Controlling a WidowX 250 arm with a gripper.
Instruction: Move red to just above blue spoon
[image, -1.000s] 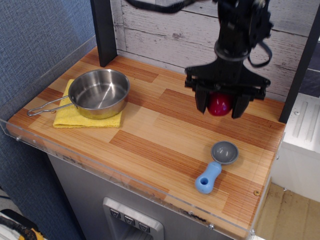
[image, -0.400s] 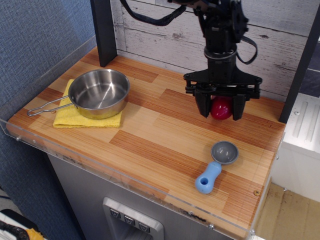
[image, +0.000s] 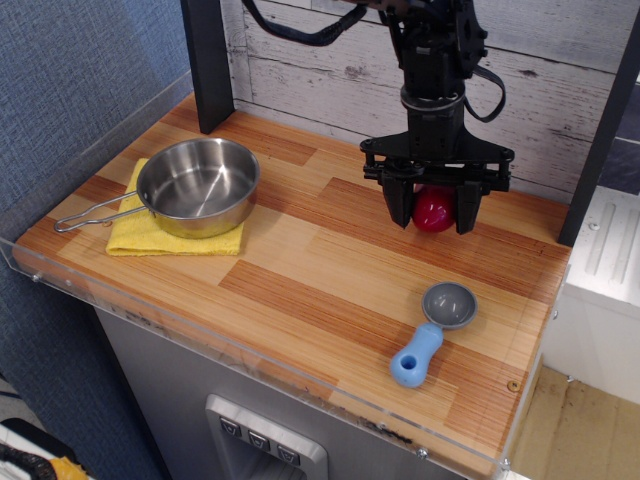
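Observation:
My gripper (image: 433, 212) hangs over the back right of the wooden table (image: 330, 270), with its dark fingers (image: 399, 205) on either side of red (image: 434, 210), a small glossy deep-red rounded object. The jaws look shut on red, holding it low, close to the tabletop. The blue spoon (image: 430, 335) lies nearer the front right, its grey bowl pointing back and its light-blue handle pointing to the front edge. Red is behind the spoon's bowl, roughly a hand's width away and slightly to the left.
A steel pan (image: 197, 185) with a wire handle sits on a yellow cloth (image: 150, 235) at the left. A dark post (image: 210, 60) stands at the back left. A clear plastic lip (image: 250, 360) runs along the front edge. A plank wall closes off the back.
The gripper has dropped lower and shifted slightly left and back, with red staying between its fingers. The spoon and pan have not moved.

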